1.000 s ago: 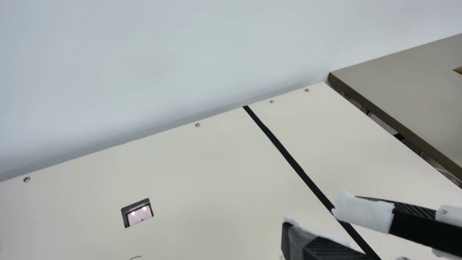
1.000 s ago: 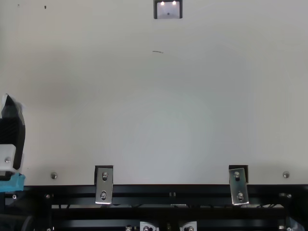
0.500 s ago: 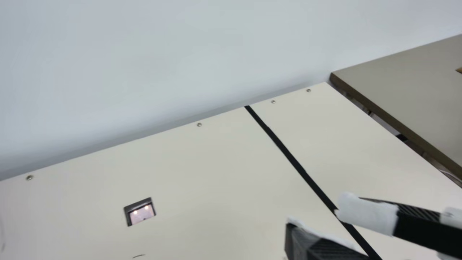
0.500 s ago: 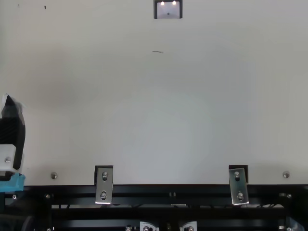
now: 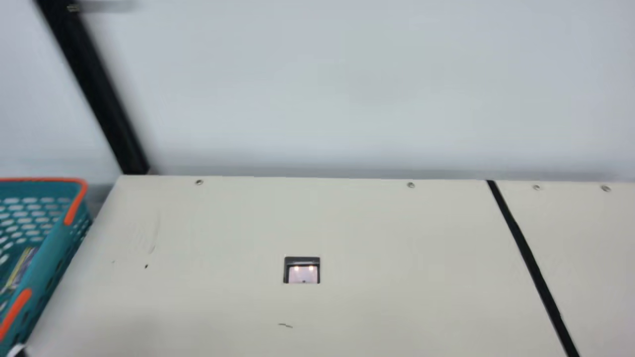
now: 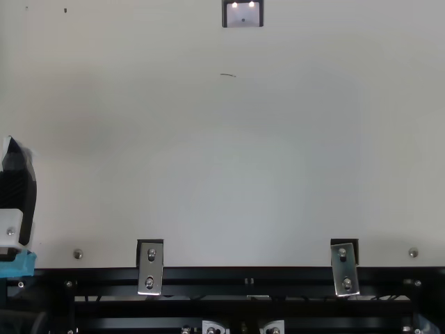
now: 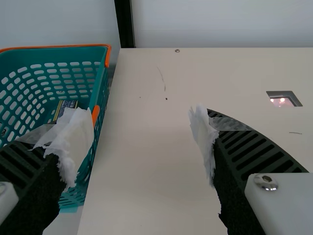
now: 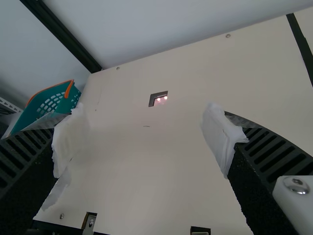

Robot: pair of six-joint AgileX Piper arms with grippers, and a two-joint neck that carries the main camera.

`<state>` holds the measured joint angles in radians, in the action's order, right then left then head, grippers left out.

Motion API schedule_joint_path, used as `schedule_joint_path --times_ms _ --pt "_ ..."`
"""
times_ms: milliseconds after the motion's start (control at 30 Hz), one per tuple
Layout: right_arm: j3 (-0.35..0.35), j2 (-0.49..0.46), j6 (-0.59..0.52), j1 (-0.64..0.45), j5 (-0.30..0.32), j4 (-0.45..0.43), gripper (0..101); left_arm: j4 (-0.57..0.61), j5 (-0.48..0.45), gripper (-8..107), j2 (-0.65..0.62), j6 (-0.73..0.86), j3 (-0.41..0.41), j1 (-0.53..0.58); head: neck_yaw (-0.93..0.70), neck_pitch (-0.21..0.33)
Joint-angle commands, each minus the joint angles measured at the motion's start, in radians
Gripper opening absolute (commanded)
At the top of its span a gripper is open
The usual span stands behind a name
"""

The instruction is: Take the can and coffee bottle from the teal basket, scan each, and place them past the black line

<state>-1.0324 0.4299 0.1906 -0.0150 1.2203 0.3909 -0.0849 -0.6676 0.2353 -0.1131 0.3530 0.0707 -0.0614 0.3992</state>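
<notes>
Basket (image 5: 52, 253), teal with an orange-trimmed rim, has come into the main view since half a second ago, because the camera on the neck has turned; the far edge of the table (image 5: 198, 307), slanted then, now runs nearly level. With that turn, the scanner window (image 5: 301, 261) and the black line (image 5: 530, 263) both sit farther right in the picture. Inside the basket lies a dark item with yellow markings (image 7: 67, 106), partly hidden in the left wrist view; whether it is the can or the coffee bottle I cannot tell.

In the top view the left gripper (image 6: 19, 184) is at the same spot as before, by the left edge. Its own wrist view shows the fingers wide apart with nothing between them, one of them in front of the basket. The right gripper (image 8: 142, 115) also has its white-wrapped fingers well apart and holds nothing, matching its spread in the earlier main view.
</notes>
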Motion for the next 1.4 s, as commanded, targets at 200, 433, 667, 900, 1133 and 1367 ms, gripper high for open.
schedule_joint_path --times_ms 200,433,667,900,1133,1367 --pt "0.0 0.0 0.0 0.0 0.0 0.0 101 0.0 0.0 90 0.0 0.0 0.0 0.0 -0.22 0.037" --pt "0.0 0.0 0.0 0.0 0.0 0.0 101 0.0 0.0 90 0.0 0.0 0.0 0.0 -0.424 0.037" --pt "0.0 0.0 0.0 0.0 0.0 0.0 101 0.0 0.0 90 0.0 0.0 0.0 0.0 -0.574 0.037" --pt "0.0 0.0 0.0 0.0 0.0 0.0 101 0.0 0.0 90 0.0 0.0 0.0 0.0 -0.574 0.037" --pt "0.0 0.0 0.0 0.0 0.0 0.0 101 0.003 -0.002 90 0.001 0.001 0.001 -0.002 -0.574 0.037" --pt "0.0 0.0 0.0 0.0 0.0 0.0 101 -0.001 0.018 90 0.093 -0.055 0.072 -0.067 -0.574 0.037"
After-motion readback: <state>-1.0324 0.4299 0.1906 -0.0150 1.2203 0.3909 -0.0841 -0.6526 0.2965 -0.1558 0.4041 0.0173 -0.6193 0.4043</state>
